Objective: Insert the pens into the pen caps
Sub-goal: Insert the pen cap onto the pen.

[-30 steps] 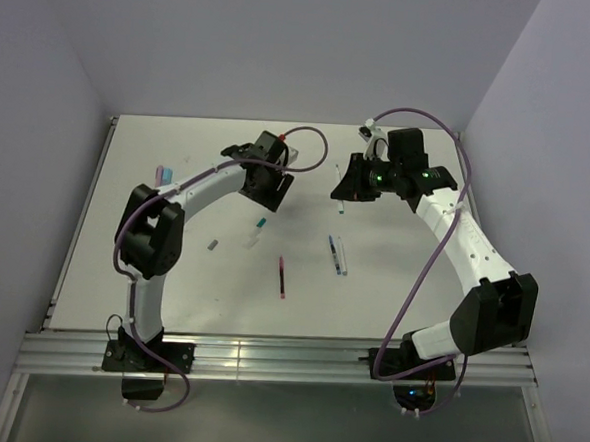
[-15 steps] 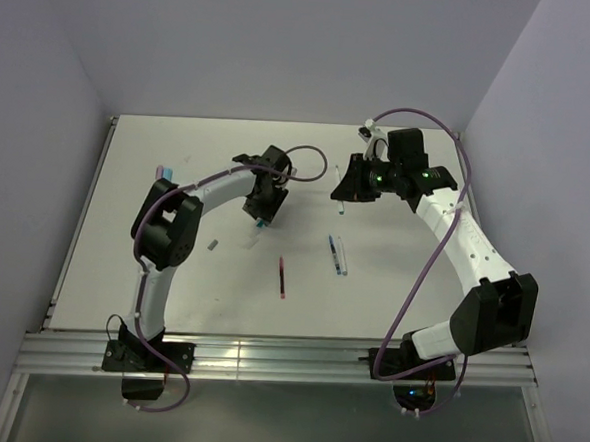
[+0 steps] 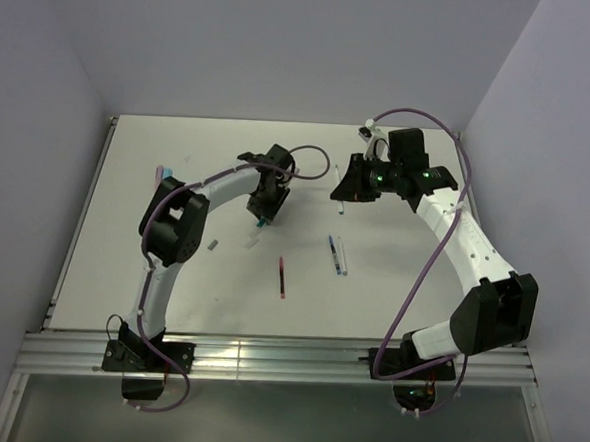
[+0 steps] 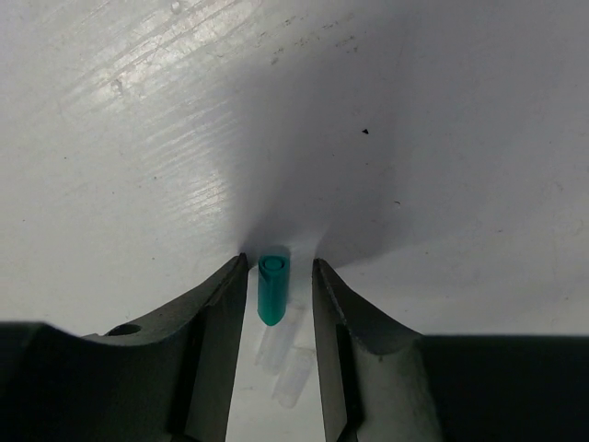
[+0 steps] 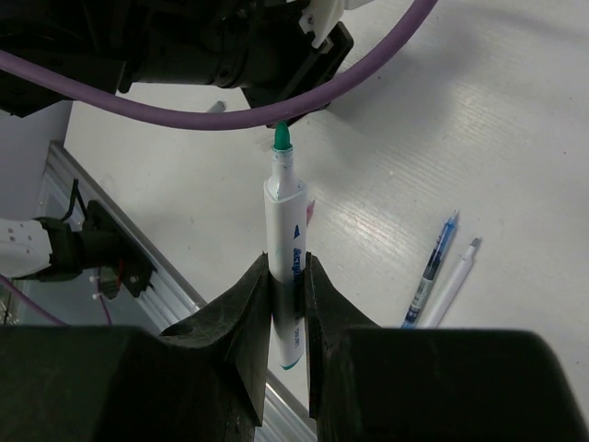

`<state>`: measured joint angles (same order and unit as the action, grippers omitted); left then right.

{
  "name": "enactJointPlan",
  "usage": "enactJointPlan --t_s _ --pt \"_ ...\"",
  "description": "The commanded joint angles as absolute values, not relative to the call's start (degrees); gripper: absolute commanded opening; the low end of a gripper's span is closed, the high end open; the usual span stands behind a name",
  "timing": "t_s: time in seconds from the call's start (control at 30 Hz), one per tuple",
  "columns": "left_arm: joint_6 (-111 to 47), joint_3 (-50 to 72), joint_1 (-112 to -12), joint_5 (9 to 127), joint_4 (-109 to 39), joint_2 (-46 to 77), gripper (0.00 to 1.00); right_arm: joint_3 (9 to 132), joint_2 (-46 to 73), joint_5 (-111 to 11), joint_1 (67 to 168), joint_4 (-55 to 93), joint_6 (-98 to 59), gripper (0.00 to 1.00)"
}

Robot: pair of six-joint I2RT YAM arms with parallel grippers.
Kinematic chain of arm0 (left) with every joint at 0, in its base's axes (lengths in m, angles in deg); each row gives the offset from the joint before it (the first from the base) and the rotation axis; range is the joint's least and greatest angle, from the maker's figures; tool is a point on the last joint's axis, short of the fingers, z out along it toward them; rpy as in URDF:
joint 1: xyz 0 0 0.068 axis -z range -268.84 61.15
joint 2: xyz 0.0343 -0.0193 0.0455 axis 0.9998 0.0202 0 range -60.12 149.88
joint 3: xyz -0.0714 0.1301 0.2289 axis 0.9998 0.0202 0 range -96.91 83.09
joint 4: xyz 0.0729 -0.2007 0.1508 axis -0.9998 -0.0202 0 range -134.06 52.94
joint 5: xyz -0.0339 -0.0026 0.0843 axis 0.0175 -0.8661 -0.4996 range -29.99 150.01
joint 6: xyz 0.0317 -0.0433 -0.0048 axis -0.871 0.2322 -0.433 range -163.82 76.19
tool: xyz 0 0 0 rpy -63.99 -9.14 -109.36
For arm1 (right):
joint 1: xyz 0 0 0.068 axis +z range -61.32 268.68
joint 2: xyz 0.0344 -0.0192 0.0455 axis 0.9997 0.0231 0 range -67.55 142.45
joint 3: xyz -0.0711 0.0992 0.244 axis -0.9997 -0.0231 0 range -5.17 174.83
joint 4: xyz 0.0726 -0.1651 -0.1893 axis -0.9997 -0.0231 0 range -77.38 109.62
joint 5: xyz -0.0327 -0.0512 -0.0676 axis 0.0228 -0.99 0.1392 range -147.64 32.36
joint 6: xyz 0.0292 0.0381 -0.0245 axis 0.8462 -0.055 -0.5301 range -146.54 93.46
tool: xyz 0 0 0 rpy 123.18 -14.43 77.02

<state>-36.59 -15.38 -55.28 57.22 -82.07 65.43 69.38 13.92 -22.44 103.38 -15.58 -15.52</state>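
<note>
Left hand (image 4: pixel 279 269) is down on the surface (image 4: pixel 442 138), spread either side of a teal cap (image 4: pixel 273 287) and seemingly not touching it; right hand (image 5: pixel 287 267), farther right, pinches the white green-tipped pen (image 5: pixel 286 207); a red pen (image 3: pixel 283 277) lies nearer.

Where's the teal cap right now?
The teal cap lies on the table between the open left claw's fingers in the left wrist view, touching neither.

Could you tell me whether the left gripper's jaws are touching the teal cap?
Apart. The left wrist view shows the teal cap between the open jaws of the left gripper, with bare table showing on each side.
</note>
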Motion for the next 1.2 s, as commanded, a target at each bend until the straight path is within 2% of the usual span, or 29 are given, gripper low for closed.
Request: enactJointPlan --t_s 0.0,0.13,0.43,0.8,1.0,1.17 --pt "-35.90 -18.85 -54.92 58.25 -83.81 66.96 0.40 68.75 12.87 -21.43 102.92 -15.45 -16.00 0.00" --pt "-35.90 -17.90 -54.92 58.52 -83.90 67.23 0.36 68.57 12.61 -21.60 102.92 -15.45 -16.08 0.00" --pt "-35.82 -14.20 -54.92 57.81 -83.99 64.07 0.37 68.66 12.87 -20.81 102.83 -15.45 -15.91 0.00" --pt "-35.47 -13.68 -55.01 58.78 -84.52 64.07 0.34 68.49 12.78 -20.64 102.83 -15.45 -15.73 0.00" --pt "-35.55 -11.39 -55.01 58.60 -84.08 62.57 0.38 68.57 13.22 -20.11 102.83 -15.36 -15.73 0.00" --pt "-35.73 -11.39 -55.01 58.78 -84.08 62.39 0.36 68.75 13.22 -19.93 102.83 -15.36 -15.56 0.00"
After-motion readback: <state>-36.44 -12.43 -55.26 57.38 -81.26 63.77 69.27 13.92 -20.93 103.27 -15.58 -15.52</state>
